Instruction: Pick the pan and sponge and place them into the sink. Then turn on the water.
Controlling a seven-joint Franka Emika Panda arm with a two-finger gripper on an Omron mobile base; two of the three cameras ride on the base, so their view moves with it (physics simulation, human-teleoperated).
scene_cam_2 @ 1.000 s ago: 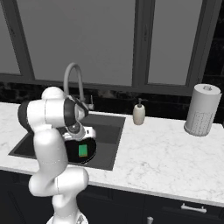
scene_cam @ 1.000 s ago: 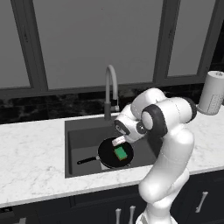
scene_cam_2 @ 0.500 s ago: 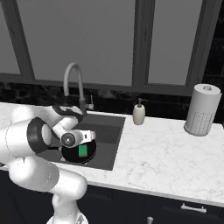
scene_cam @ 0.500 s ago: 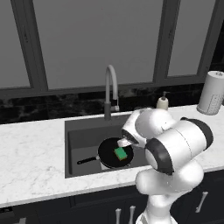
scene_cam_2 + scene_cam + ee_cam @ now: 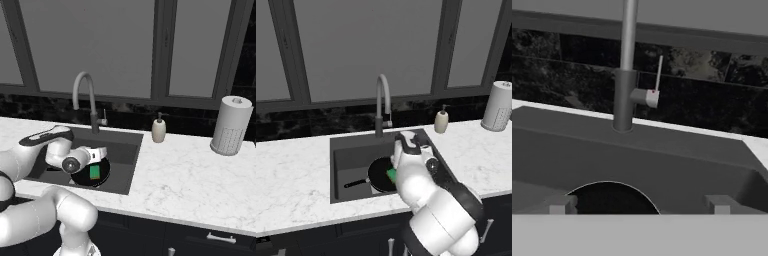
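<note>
1. The sink (image 5: 346,150), set in the white marble counter (image 5: 291,175), serves as the landmark. The frying pan (image 5: 378,175) lies flat on its bottom, with the short handle (image 5: 356,183) pointing toward the sink's left wall.
2. The green sponge (image 5: 95,172) rests on the pan, inside its rim, toward the pan's right side in the left base view.
3. The gripper (image 5: 639,204) is over the sink's near part, above the pan. Its two finger tips (image 5: 559,204) stand spread wide with nothing between them, and they face the sink's back wall.
4. In the hand view, the gooseneck faucet (image 5: 626,70) rises from the rim behind the sink, and its thin side lever (image 5: 658,75) sticks up just to the right of the dark base. No water runs.
5. Compared with a second ago, the arm has swung round. The hand was then tipped down over the pan and sponge; it now sits lower and level, aimed at the faucet. Pan and sponge lie as they did.
6. The soap dispenser (image 5: 441,121) stands on the counter just to the right of the sink's right rear corner, and the paper towel roll (image 5: 497,106) stands well to the sink's right.
</note>
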